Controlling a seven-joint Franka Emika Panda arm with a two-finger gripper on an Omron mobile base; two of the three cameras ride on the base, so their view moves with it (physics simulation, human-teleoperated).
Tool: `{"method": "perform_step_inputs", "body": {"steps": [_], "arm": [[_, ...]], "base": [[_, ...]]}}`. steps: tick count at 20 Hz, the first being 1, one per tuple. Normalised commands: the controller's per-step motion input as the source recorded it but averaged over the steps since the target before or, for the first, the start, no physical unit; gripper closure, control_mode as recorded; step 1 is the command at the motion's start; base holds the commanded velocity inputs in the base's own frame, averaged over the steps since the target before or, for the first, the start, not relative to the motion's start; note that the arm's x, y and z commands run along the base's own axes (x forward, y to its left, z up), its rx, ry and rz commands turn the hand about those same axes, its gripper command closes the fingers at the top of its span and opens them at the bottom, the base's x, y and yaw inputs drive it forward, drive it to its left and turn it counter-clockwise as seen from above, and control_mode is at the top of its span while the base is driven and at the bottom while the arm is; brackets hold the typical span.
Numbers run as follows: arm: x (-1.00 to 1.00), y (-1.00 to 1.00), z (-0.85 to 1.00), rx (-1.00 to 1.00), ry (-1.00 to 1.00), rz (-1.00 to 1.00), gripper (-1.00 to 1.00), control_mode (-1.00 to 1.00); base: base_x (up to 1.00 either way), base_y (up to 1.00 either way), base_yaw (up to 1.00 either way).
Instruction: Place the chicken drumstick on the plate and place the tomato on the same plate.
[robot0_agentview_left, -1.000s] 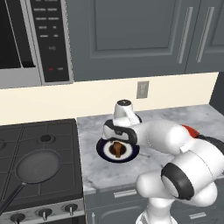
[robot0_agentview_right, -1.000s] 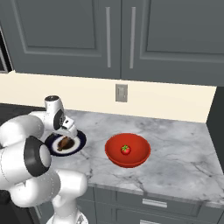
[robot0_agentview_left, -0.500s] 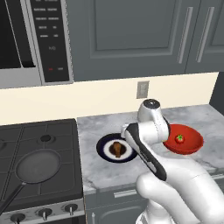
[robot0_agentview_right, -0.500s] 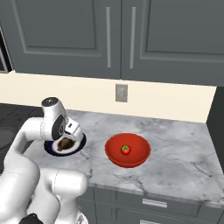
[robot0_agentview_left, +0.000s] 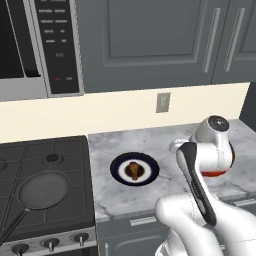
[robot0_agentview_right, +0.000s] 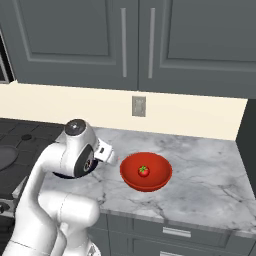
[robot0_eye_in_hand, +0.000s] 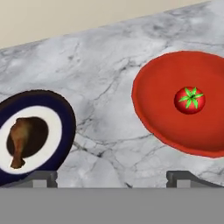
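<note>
The chicken drumstick (robot0_agentview_left: 134, 170) lies on the dark brown centre of the navy-rimmed plate (robot0_agentview_left: 120, 167) on the marble counter. In the hand view, the plate (robot0_eye_in_hand: 66, 119) with the drumstick (robot0_eye_in_hand: 19, 141) is at the left. The tomato (robot0_eye_in_hand: 189, 99) rests in a red bowl (robot0_eye_in_hand: 153, 100) at the right. The tomato (robot0_agentview_right: 144, 171) also shows inside the bowl (robot0_agentview_right: 160, 180) in the right base view. My gripper (robot0_eye_in_hand: 113, 180) is open and empty, hovering above the counter between plate and bowl. The gripper (robot0_agentview_right: 109, 155) stands just left of the bowl.
A stove with a dark frying pan (robot0_agentview_left: 42, 190) sits left of the counter, under a microwave (robot0_agentview_left: 40, 45). A wall outlet (robot0_agentview_left: 162, 102) is on the backsplash. Cabinets hang above. My arm hides most of the bowl in the left base view.
The arm has swung right, away from over the plate toward the red bowl. The drumstick stays on the plate; the tomato has not moved.
</note>
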Motion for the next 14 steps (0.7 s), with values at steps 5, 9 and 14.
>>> {"method": "perform_step_inputs", "body": {"steps": [5, 9, 14], "arm": [[0.00, -0.98, 0.53, 0.00, 0.00, 0.00, -1.00, -1.00], [0.24, -0.64, 0.05, 0.00, 0.13, 0.00, -1.00, -1.00], [0.40, -0.28, -0.19, 0.00, 0.20, -0.01, -1.00, -1.00]], "base": [[0.00, 0.00, 0.00], [0.00, 0.00, 0.00], [0.00, 0.00, 0.00]]}}
